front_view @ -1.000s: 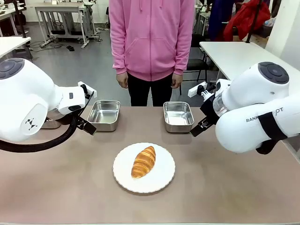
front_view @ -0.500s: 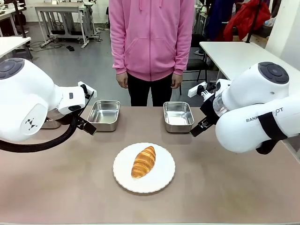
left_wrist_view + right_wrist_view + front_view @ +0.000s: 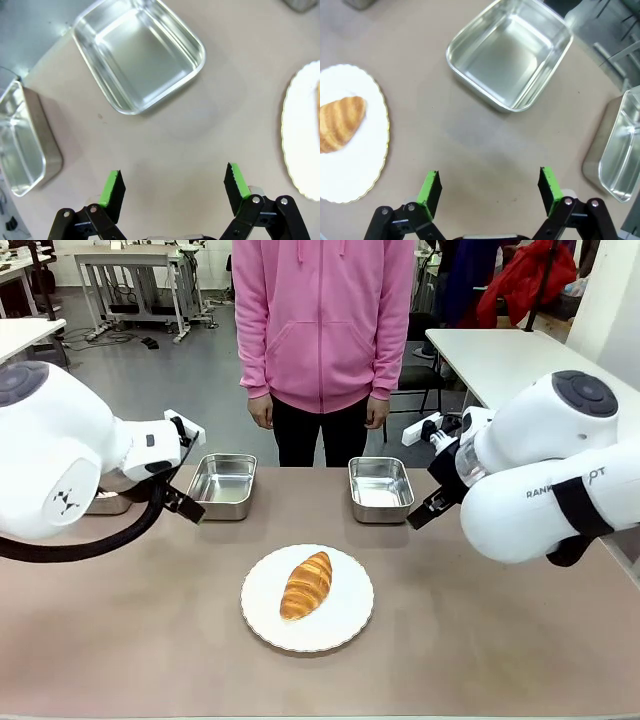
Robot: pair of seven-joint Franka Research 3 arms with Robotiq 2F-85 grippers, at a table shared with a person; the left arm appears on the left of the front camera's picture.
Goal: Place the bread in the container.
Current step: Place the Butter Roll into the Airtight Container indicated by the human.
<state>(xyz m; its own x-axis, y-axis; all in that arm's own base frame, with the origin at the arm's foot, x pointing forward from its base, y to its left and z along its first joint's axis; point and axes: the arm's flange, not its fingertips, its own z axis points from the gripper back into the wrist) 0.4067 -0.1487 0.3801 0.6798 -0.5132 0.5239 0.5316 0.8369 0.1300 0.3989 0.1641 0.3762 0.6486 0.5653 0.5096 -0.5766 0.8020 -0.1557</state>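
The bread, a golden-brown ridged roll, lies on a round white scalloped plate at the table's middle. Two empty shiny steel containers stand behind it, one at the left and one at the right. My left gripper hovers open over bare table short of the left container, its black finger beside that pan. Short of the right container my right gripper is open too, with the bread off to its left. Neither gripper holds anything.
A person in a pink hoodie stands at the far edge, hands hanging down. Two more steel pans sit at the outer sides, one by the left arm and one by the right arm. The plate's rim edges the left wrist view.
The left arm has hardly moved; the bread, plate, pans and right arm stay where they were.
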